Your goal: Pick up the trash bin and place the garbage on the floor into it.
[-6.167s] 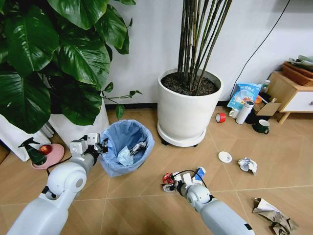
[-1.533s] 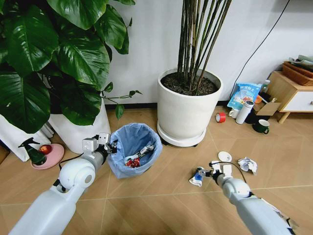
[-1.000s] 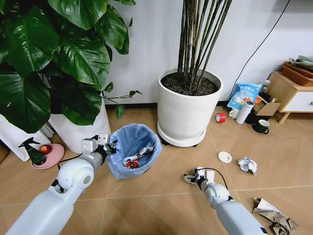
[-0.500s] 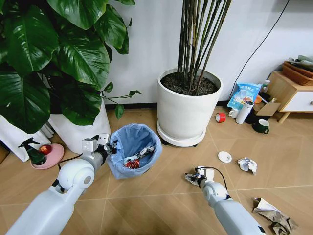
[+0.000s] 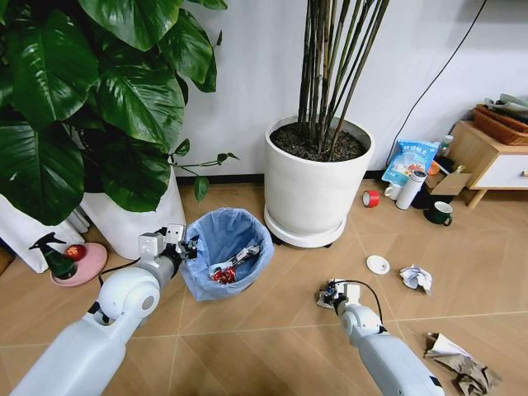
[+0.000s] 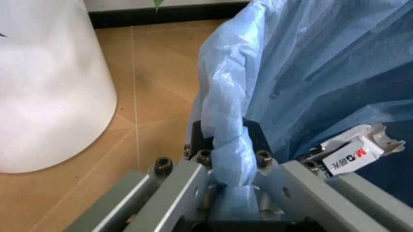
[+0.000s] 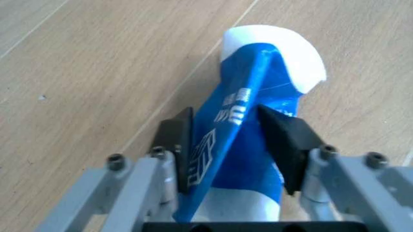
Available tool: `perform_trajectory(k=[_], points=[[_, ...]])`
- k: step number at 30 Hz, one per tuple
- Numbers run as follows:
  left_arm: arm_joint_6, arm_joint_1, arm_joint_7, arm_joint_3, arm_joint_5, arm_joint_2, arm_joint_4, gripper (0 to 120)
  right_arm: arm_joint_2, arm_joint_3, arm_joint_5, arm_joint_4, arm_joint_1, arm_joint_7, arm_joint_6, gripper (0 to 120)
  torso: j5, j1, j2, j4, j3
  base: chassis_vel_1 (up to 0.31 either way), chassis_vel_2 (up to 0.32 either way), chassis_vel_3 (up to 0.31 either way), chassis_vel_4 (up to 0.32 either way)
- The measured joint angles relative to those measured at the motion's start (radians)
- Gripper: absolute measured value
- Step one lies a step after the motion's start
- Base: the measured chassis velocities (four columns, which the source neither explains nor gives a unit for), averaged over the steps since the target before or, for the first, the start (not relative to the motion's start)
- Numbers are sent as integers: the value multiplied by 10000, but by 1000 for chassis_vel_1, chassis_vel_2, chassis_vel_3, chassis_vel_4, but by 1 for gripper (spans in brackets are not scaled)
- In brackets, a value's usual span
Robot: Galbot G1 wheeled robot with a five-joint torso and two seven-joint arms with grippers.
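Observation:
The trash bin [image 5: 224,252], small and lined with a crinkly blue bag, stands on the floor. My left gripper [image 5: 180,244] is shut on its rim, with the bag's rolled edge [image 6: 226,130] pinched between the fingers [image 6: 169,186]. A red wrapper [image 5: 221,274] and a flattened tube [image 5: 240,255] lie inside. My right gripper [image 5: 330,294] is low over the floor, its pads [image 7: 284,140] closing on a crushed blue-white cup [image 7: 248,116]. More garbage lies to the right: a white round lid [image 5: 378,264], crumpled white paper [image 5: 415,277] and brown paper [image 5: 456,361].
A large white planter [image 5: 318,186] stands just behind the bin and cup, another pot [image 5: 136,219] at left under big leaves. A red tape roll [image 5: 372,198], bottle [image 5: 411,190], mug [image 5: 438,213], snack bag [image 5: 410,159] and wooden cabinet [image 5: 495,161] crowd the far right.
The red wrapper held earlier now lies in the bin. My right gripper swung right past the cup, came back left and is closing on it. The left arm and bin have shifted slightly right.

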Motion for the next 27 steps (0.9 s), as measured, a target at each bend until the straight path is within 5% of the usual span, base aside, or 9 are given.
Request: perform_trajectory(k=[11, 27], points=[[-7, 14, -68, 4, -10, -13, -6, 0, -54, 64, 149, 203, -147, -6, 3, 4, 15, 1, -1, 5, 3, 0, 0, 0, 0], [-5, 146, -174, -35, -25, -5, -186, 0, -1063, 475, 1214, 3287, -541, 50, -286, 0, 13, 3, -5, 7, 4, 0, 0, 0, 0]])
